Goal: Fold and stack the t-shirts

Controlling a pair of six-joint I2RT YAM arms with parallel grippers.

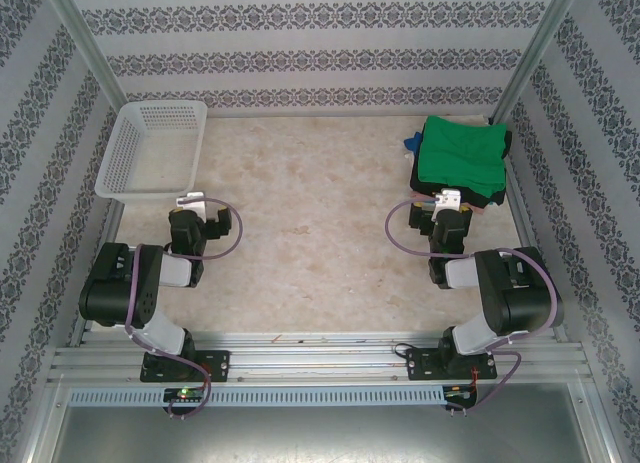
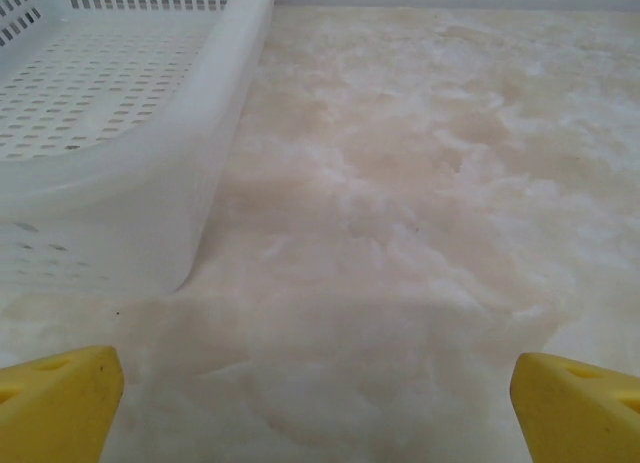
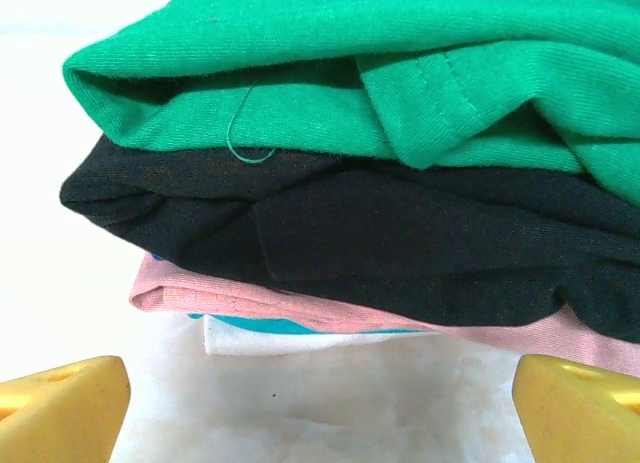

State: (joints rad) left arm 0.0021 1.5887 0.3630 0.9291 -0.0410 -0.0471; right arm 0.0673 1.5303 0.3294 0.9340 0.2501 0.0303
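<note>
A stack of folded t-shirts sits at the back right of the table, a green t-shirt (image 1: 460,153) on top of a black t-shirt (image 1: 497,188). In the right wrist view the green t-shirt (image 3: 330,73) lies over the black t-shirt (image 3: 380,233), then a pink t-shirt (image 3: 250,298), with a blue and white layer (image 3: 260,333) at the bottom. My right gripper (image 1: 447,200) is open just in front of the stack, its yellow fingertips (image 3: 60,408) wide apart with nothing between them. My left gripper (image 1: 192,200) is open over bare table beside the basket, its fingertips (image 2: 55,403) spread.
A white lattice basket (image 1: 125,168) stands at the back left, its wall (image 2: 110,233) close to my left gripper. Patterned walls enclose the table on three sides. The marbled tabletop (image 1: 310,213) lies bare between the arms.
</note>
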